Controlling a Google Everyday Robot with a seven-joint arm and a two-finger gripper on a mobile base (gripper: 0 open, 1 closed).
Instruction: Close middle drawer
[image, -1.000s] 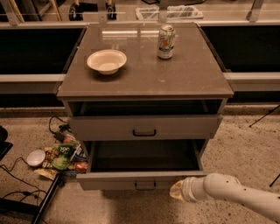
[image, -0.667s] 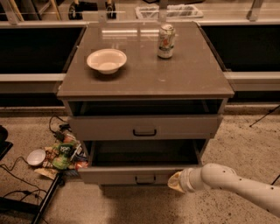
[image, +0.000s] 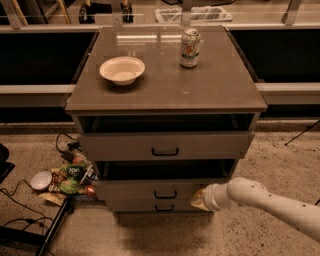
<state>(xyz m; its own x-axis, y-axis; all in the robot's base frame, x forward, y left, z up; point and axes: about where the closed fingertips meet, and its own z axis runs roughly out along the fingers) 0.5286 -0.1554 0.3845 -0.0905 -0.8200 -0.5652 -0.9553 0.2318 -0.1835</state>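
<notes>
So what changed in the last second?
The middle drawer slid inward toward the cabinet and is now about halfway open. The hand moved in with it, at the right end of its front. The top drawer, bowl and can stayed put.

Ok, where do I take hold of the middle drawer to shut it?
Take the middle drawer by its front, from straight ahead: the face is flat and stands out, so a push probably beats gripping the small handle. The gripper sits at the front's right end.
</notes>
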